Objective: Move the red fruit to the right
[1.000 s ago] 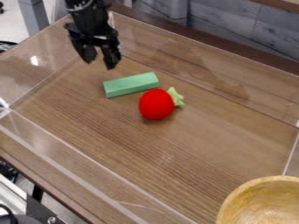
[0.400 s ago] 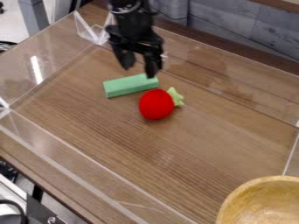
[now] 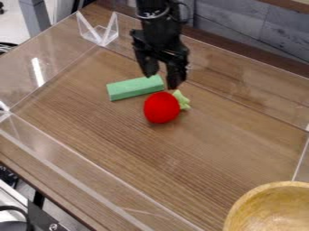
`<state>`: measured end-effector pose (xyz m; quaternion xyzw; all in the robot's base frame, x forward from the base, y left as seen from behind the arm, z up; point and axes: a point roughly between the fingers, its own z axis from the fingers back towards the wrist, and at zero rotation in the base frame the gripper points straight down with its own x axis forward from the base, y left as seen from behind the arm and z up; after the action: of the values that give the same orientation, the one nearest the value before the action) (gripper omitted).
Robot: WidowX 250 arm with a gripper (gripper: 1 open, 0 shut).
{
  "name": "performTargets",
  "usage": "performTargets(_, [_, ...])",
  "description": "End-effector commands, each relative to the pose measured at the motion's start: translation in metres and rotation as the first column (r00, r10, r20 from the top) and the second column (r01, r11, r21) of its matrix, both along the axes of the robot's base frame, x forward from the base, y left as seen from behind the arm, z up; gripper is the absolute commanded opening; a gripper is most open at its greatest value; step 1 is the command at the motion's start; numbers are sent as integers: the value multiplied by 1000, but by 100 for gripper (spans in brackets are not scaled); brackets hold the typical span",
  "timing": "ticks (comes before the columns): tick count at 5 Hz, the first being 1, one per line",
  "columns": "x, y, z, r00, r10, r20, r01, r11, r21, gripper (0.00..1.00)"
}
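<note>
The red fruit (image 3: 161,108), a toy strawberry by its look, is seen on the wooden table (image 3: 97,137), near the middle. Its round red end is turned to the near side, and its light green leafy top (image 3: 182,98) points up and to the right of the picture. The flat green block (image 3: 135,87) is seen just beside it, on the left and a bit farther back. A yellow bowl (image 3: 270,213) is seen in the near right corner, well apart from the fruit.

The black gripper (image 3: 161,71) is seen over the far side of the fruit and the block. Its two fingers are spread wide apart, and nothing is held. The fruit has not been picked up.

The fruit looks matte and fuzzy, so it should not be very slippery. It is likely light and made of soft cloth, so it should not be harmed by a soft squeeze. It could roll if it is bumped on one side. The fat red part is best held, with one finger put on each side, low around its widest place. The leafy top is best left alone, as it is thin and could slip out or twist. The green block should not be knocked or pinched too.
</note>
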<state>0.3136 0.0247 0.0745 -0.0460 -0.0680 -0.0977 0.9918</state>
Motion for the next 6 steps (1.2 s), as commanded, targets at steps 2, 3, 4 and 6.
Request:
performTargets(2, [2, -10, 5, 998, -52, 23, 51, 998, 41, 100])
performTargets(3, [-7, -10, -13, 995, -98, 0, 98, 994, 52, 100])
performTargets(4, [-15, -10, -32, 991, -130, -20, 131, 989, 64, 100])
performTargets(6, [-14, -11, -46, 989, -144, -36, 147, 987, 70, 100])
